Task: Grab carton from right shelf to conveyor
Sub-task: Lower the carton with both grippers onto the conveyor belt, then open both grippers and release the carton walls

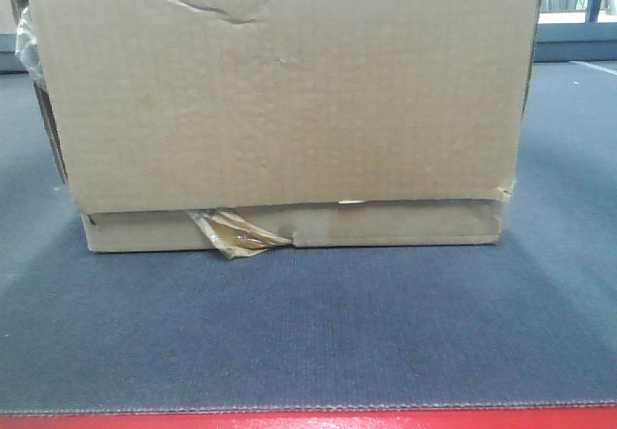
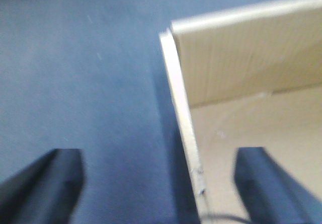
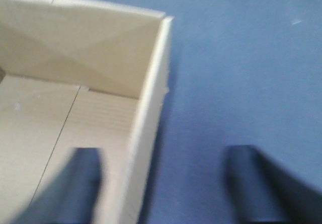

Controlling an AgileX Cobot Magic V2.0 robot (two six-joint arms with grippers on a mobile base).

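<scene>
A brown cardboard carton (image 1: 289, 101) stands on a dark blue-grey belt surface (image 1: 308, 333) and fills most of the front view; torn tape hangs at its lower front edge. The carton is open-topped. In the left wrist view its left wall (image 2: 183, 118) runs between my left gripper's (image 2: 161, 183) wide-apart fingers, one inside the box, one outside. In the right wrist view its right wall (image 3: 148, 118) runs between my right gripper's (image 3: 166, 183) wide-apart fingers the same way. Both grippers are open, straddling the walls without closing on them.
A red edge (image 1: 308, 419) borders the near side of the belt. The dark surface extends left (image 2: 75, 73) and right (image 3: 241, 73) of the carton. A window and railing show at the far right (image 1: 578, 5).
</scene>
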